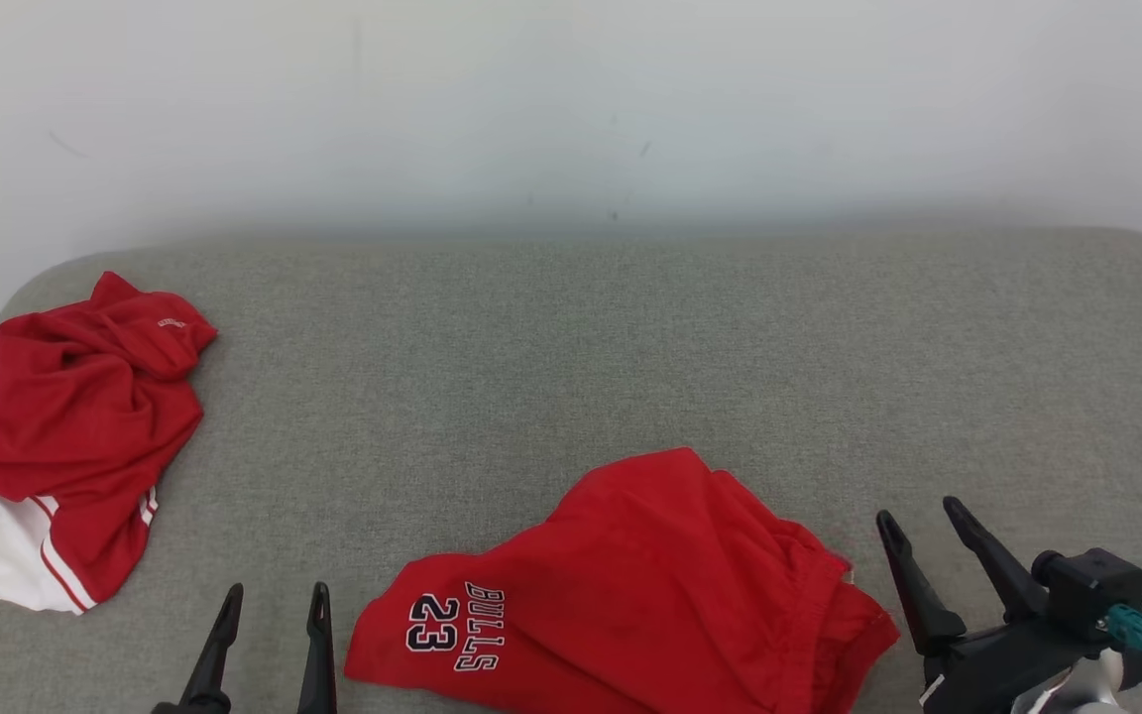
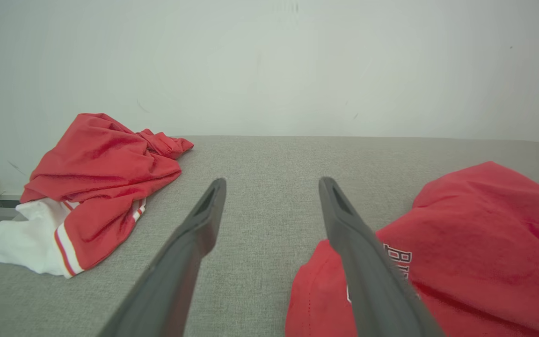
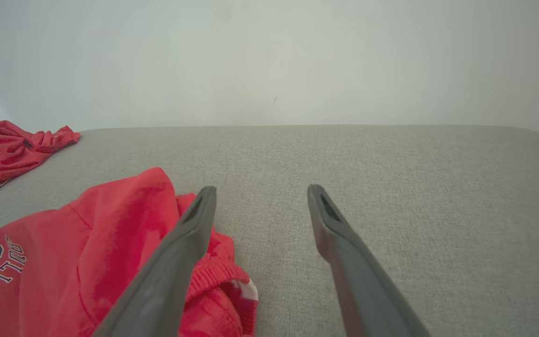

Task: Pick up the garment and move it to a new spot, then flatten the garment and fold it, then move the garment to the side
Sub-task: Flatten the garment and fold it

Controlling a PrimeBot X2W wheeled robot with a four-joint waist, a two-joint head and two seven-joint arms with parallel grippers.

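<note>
Garment (image 1: 621, 585), red shorts lettered BULLS 23, lies on the grey padded surface (image 1: 571, 347) at its near edge, between the two grippers. In the head view we find it rumpled, with one side humped, the outline crooked and no clean fold anywhere. The left gripper (image 1: 277, 592) stands just beside its lettered end and the right gripper (image 1: 918, 511) just beside the opposite end. Both are spread apart and carry nothing. A second garment (image 1: 65, 436), red and white, sits bunched at the far left, well apart.

In the left wrist view the left gripper (image 2: 273, 181) is spread wide over bare surface and is empty. The garment (image 2: 475, 243) rises as a mound to one side of it. Part of the gripper crosses in front of the cloth's edge, and we cannot tell whether it touches.

In the right wrist view the right gripper (image 3: 261, 188) is likewise wide apart and grips nothing. The garment (image 3: 87, 252) lies beside it, its gathered waistband (image 3: 218, 281) crumpled close by the gripper's side.

Our assessment is that the garment rests free in the working area, so the first relocation may be complete, though these pictures cannot confirm it. Flattening is not done, folding is not begun, and the final move to the side is outstanding. We rate the task as early, with most of it remaining.
</note>
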